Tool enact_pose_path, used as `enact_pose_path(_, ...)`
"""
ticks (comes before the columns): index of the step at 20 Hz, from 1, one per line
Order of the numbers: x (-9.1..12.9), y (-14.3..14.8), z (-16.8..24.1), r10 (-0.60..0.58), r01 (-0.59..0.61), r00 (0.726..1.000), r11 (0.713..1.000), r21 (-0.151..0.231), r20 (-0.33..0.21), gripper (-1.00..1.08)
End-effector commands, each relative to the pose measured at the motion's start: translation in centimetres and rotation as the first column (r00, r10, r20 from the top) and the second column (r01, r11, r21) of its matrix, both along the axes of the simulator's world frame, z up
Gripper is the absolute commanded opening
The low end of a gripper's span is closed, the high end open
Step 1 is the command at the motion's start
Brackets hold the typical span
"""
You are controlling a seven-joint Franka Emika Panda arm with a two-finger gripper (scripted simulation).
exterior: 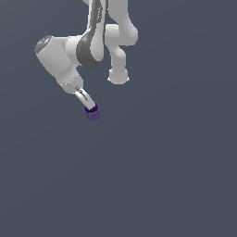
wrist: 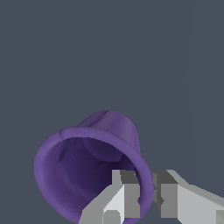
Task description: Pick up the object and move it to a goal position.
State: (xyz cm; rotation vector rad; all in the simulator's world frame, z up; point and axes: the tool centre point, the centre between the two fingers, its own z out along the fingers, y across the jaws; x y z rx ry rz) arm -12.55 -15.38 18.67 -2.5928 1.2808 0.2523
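Grey-blue flat ground (exterior: 176, 176) fills both views. White jointed robot arm (exterior: 60, 58) reaches down over it from the top of the exterior view, its lower end slanting down toward that view's right. Pale metal two-fingered gripper (exterior: 89, 104) sits at the arm's lower end, its jaws nearly closed, pinching the rim wall of the small dark purple ribbed cup (exterior: 92, 112); in the wrist view one finger (wrist: 124, 197) is inside the cup (wrist: 83, 170), one outside. The cup's hollow interior holds nothing visible.
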Motion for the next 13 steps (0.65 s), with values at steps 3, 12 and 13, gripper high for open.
enact_pose_path(3, -2.4, -1.2, 1.6, 0.001, -0.001, 1.000, 1.000, -0.001, 0.001, -1.00)
enact_pose_path(12, -4.4, -2.5, 3.1, 0.001, -0.001, 1.000, 1.000, -0.003, 0.001, -1.00)
enact_pose_path(13, -4.4, -2.5, 3.1, 0.001, -0.001, 1.000, 1.000, -0.003, 0.001, -1.00)
